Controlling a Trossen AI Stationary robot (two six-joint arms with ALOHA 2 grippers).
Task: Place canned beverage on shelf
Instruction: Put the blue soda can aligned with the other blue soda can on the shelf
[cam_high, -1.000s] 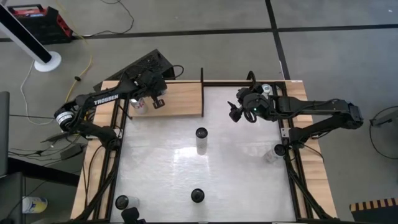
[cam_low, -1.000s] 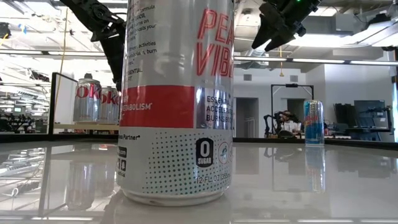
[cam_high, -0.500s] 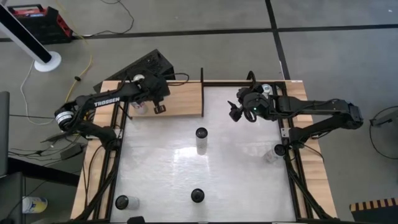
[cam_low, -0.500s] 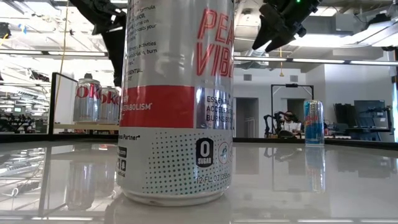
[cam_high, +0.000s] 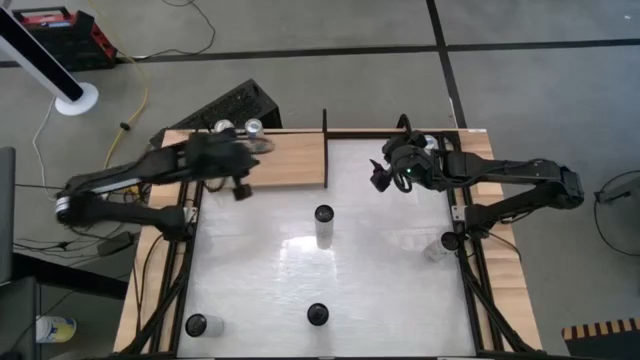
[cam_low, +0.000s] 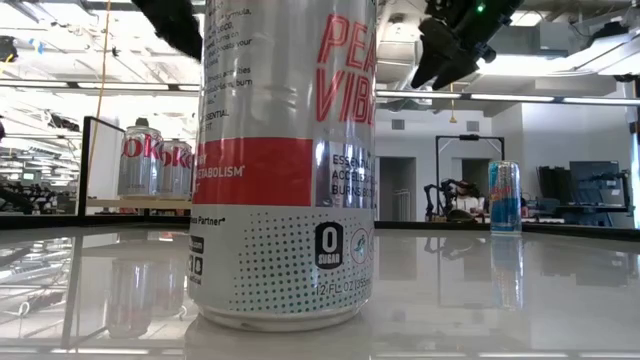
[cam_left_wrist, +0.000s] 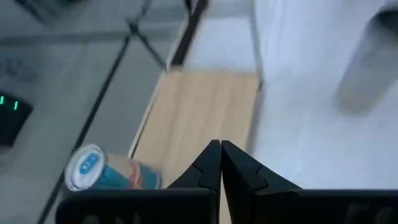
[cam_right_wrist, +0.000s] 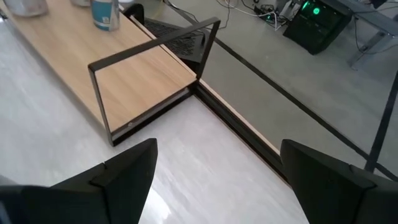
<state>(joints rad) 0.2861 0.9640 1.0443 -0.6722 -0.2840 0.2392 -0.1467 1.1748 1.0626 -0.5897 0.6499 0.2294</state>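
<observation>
Across the middle of the high view lies the glossy white tabletop (cam_high: 330, 250), its lower edge cut off by the frame. At its upper left sits the shelf (cam_high: 290, 160), a light-wood board closed at its right end by a dark frame (cam_right_wrist: 152, 74); the left arm (cam_high: 130, 185) covers much of the board's left part. On the shelf's upper left stand cans (cam_high: 252, 128), seen only as small round tops from above; the low view shows two red-lettered ones (cam_low: 155, 160) at left. A tall white can (cam_low: 285, 160) fills the low view's centre, its top cut off. Three more cans stand on the table: centre (cam_high: 323, 215), bottom centre (cam_high: 317, 314) and lower left (cam_high: 196, 325); another (cam_high: 448, 241) at the right edge is half hidden by the right arm. The left gripper (cam_high: 240, 190) hangs at the shelf's lower edge, blurred, fingers (cam_left_wrist: 217, 171) pressed together and empty. The right gripper (cam_high: 380, 178) hovers at upper right, jaws spread wide, holding nothing.
</observation>
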